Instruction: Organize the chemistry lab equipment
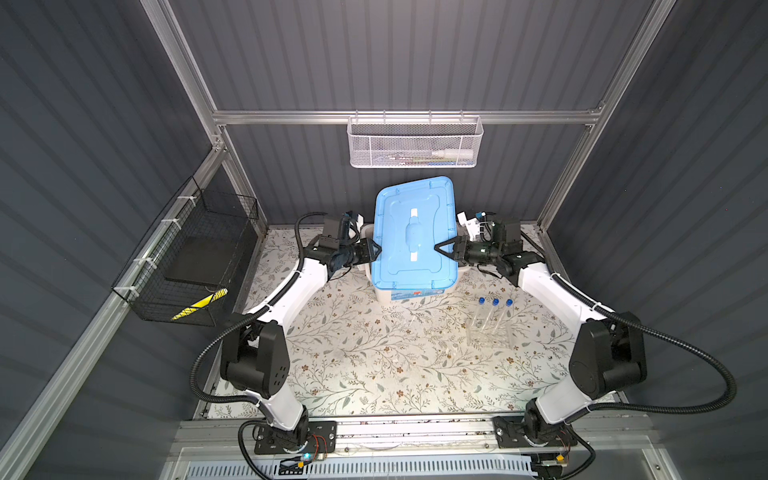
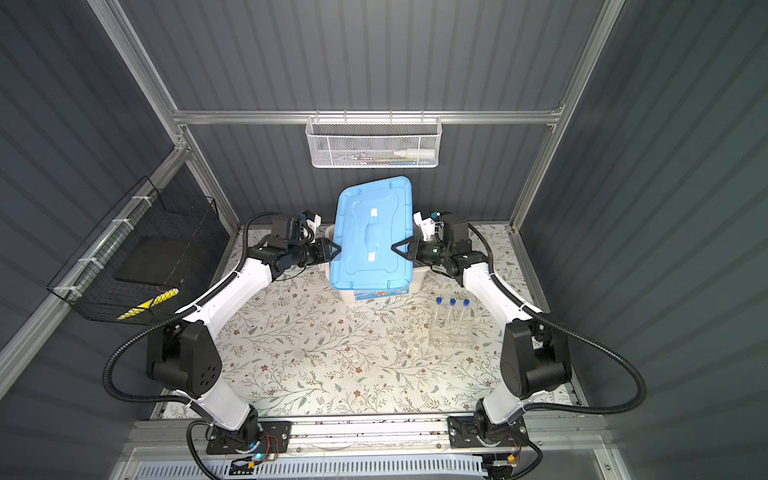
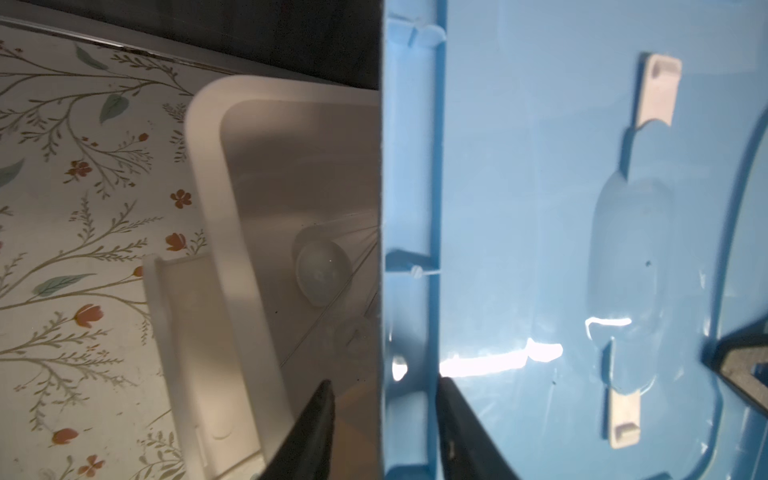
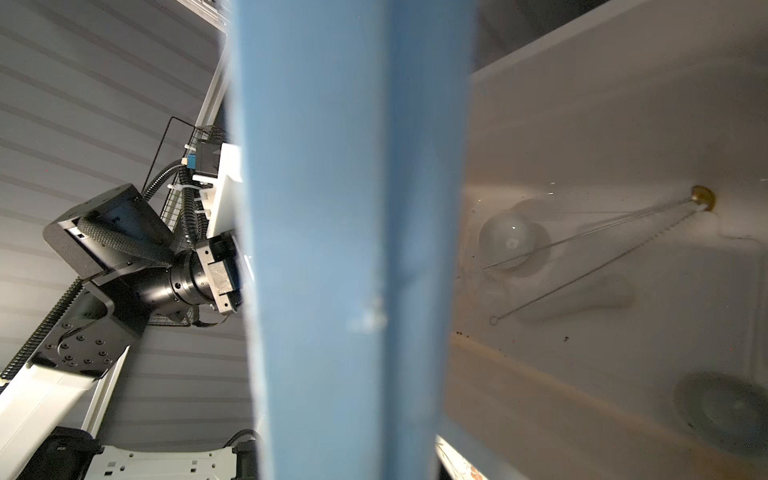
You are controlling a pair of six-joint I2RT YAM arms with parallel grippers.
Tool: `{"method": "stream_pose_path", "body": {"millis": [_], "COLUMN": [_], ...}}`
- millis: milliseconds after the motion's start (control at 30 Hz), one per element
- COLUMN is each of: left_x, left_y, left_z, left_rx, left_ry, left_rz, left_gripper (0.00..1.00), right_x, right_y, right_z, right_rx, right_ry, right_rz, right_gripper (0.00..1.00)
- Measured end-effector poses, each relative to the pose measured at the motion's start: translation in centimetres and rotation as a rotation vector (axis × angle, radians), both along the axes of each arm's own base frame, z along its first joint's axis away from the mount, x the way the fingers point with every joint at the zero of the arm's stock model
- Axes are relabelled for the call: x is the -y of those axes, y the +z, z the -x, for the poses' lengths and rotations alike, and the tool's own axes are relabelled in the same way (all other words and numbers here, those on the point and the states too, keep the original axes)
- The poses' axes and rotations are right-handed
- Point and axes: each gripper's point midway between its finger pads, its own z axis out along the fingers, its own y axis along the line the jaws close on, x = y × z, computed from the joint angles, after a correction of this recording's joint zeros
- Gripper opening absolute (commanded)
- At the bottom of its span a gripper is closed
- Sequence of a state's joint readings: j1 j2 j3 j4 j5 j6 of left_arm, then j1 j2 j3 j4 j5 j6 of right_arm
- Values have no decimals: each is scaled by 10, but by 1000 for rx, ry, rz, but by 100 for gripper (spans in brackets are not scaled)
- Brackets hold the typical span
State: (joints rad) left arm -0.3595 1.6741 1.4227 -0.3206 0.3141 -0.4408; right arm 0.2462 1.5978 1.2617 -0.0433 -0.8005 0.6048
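Above the floral-patterned table (image 1: 353, 357), the left gripper (image 1: 377, 250) stands spread, its black jaws straddling one rim of the glossy blue lid (image 1: 415, 232). The right gripper (image 1: 437, 248) is pinched tight on the opposite rim. The lid sits askew over the matte white tub (image 1: 386, 296), where a rounded small white bowl (image 4: 505, 239) and thin wire rods (image 4: 602, 237) lie. Blue-capped test tubes (image 1: 495, 311) stand in the clear rack (image 1: 488, 338), near the tub and to its front right.
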Motion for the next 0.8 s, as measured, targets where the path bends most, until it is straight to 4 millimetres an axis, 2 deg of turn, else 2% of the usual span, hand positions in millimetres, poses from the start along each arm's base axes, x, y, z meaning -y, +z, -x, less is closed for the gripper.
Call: {"method": "stream_pose_path", "body": {"millis": [100, 233, 300, 500, 633, 800], "left_x": [3, 1, -1, -9, -12, -15], "left_y": [2, 4, 7, 27, 35, 33], "left_z": [-1, -1, -1, 1, 1, 0], "left_rx": [13, 30, 41, 100, 123, 122], "left_ry": [0, 6, 14, 37, 45, 61], "left_rz": [-4, -22, -31, -48, -54, -71], "left_gripper": [67, 76, 83, 98, 100, 100], "right_x": [9, 32, 42, 61, 69, 81], "right_y": [10, 29, 37, 66, 84, 94], "right_z": [3, 1, -2, -3, 0, 2], "right_rx": [22, 80, 108, 207, 278, 341], "right_ry": [-22, -86, -117, -179, -209, -264], "right_rz": [11, 32, 50, 116, 174, 265], "right_gripper": [14, 13, 13, 13, 12, 12]}}
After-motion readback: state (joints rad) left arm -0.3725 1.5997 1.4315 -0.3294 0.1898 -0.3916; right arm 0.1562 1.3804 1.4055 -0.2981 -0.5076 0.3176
